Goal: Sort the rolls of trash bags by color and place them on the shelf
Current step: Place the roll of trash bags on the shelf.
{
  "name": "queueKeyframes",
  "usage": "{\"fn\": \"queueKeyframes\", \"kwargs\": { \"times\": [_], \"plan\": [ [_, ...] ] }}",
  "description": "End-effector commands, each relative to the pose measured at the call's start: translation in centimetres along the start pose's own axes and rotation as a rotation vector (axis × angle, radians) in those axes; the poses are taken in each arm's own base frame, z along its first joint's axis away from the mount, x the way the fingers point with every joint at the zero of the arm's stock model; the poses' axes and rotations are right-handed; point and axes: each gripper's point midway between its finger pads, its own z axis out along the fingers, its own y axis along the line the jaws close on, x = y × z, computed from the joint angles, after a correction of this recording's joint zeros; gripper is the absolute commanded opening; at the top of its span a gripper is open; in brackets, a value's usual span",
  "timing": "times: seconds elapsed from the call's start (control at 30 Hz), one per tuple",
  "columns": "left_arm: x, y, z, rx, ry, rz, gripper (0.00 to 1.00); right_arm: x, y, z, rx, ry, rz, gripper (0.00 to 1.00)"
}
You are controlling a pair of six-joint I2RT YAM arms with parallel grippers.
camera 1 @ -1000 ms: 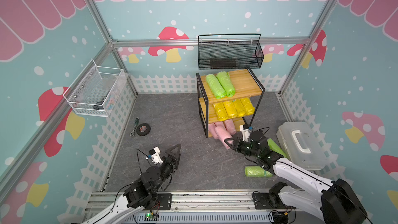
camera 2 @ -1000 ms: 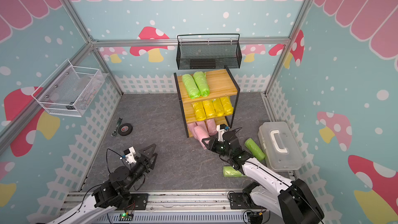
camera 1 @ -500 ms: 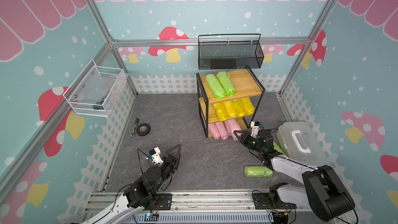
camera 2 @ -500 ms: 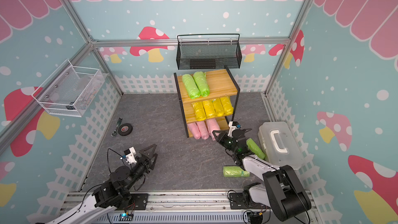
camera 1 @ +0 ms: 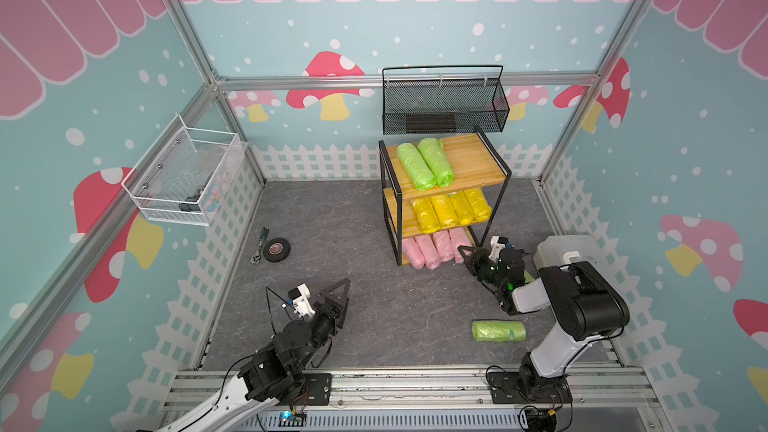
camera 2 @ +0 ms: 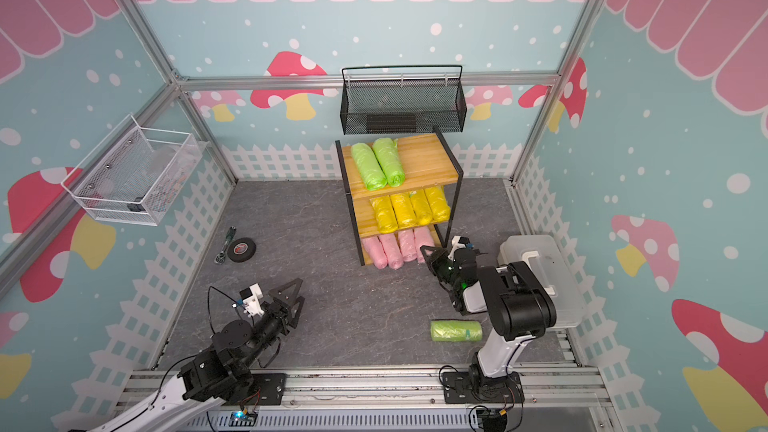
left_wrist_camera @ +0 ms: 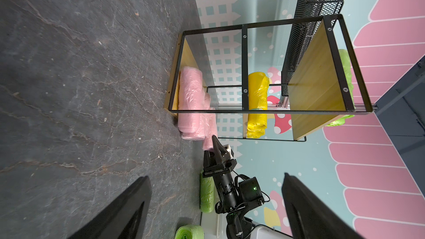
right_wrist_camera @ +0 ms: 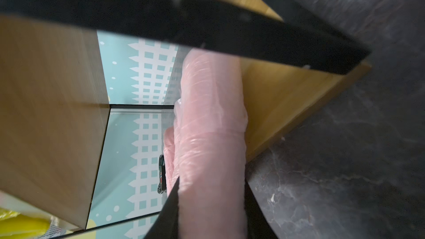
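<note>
1. The shelf (camera 1: pixel 473 160) is the largest thing. If the grey floor (camera 1: pixel 353 222) in both top views is read as a clock face with 12 at the back wall, the shelf stands at about 1 o'clock. It has three wooden boards in a black frame.
2. A white plastic box (camera 1: pixel 548 249) with a handle sits at 3 o'clock, close to the side wall.
3. A black mesh basket (camera 1: pixel 444 105) hangs on the back wall near 12 to 1 o'clock, above the shelf. A white wire basket (camera 1: pixel 183 176) hangs on the side wall at 10 o'clock.
4. The right gripper (right_wrist_camera: pixel 211 185) is low at the 5 o'clock corner of the shelf. Its jaws are narrow and clamp a pink roll (right_wrist_camera: pixel 211 116). This roll reaches in over the bottom board, just beside the other pink rolls (camera 1: pixel 424 249).
5. The left gripper (camera 1: pixel 341 299) hovers at 7 o'clock, with its jaws wide apart and nothing between them.
6. Two green rolls (camera 1: pixel 424 164) lie side by side on the 9 o'clock half of the top board. Four yellow rolls (camera 1: pixel 451 209) lie in a row on the middle board.
7. A loose green roll (camera 1: pixel 498 331) lies on the floor at 4 o'clock, well apart from the shelf. A second loose green roll (left_wrist_camera: pixel 206 194) lies just beside the box, and in both top views the right arm hides most of it.
8. A black tape roll (camera 1: pixel 276 250) lies at 9 o'clock, just beside a small ratchet tool (camera 1: pixel 258 245).
</note>
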Motion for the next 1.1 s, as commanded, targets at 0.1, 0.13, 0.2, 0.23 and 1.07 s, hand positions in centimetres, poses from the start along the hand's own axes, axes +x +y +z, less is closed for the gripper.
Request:
{"fn": "queueKeyframes", "kwargs": {
  "times": [0.1,0.13,0.2,0.23,1.07],
  "plan": [
    [0.0,0.6,0.0,-0.016,0.002,-0.01,0.91,-1.3,3.0,1.3,-0.115,-0.01,-0.024,0.08],
    [0.0,0.7,0.0,-0.019,-0.002,-0.014,0.91,-1.3,2.9,1.5,-0.113,-0.003,-0.016,0.12],
    [0.0,0.9,0.1,-0.021,-0.002,-0.017,0.91,-1.4,2.4,1.9,-0.1,0.004,0.005,0.18],
    [0.0,0.8,0.1,-0.018,-0.002,-0.019,0.91,-1.4,2.1,2.1,-0.092,0.011,0.019,0.19],
    [0.1,0.9,0.2,-0.014,-0.004,-0.021,0.91,2.0,-3.7,0.1,0.177,0.193,0.252,0.73]
  ]
}}
